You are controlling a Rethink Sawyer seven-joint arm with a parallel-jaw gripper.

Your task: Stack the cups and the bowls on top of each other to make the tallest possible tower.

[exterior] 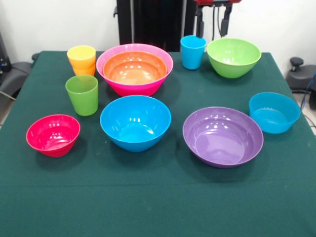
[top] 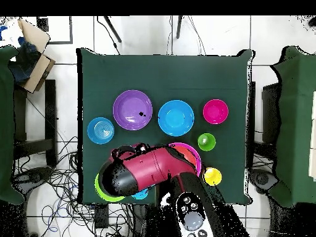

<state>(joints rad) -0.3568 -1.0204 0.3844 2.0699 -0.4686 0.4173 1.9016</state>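
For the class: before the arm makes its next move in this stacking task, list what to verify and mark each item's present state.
1. Orange bowl nested in the pink bowl: ok.
2. Yellow cup sits in the orange cup: ok.
3. Green cup upright, apart from the neighbours: ok.
4. Blue cup upright beside the light green bowl: ok.
5. Gripper above the table's far edge, jaws open or shut: cannot tell.
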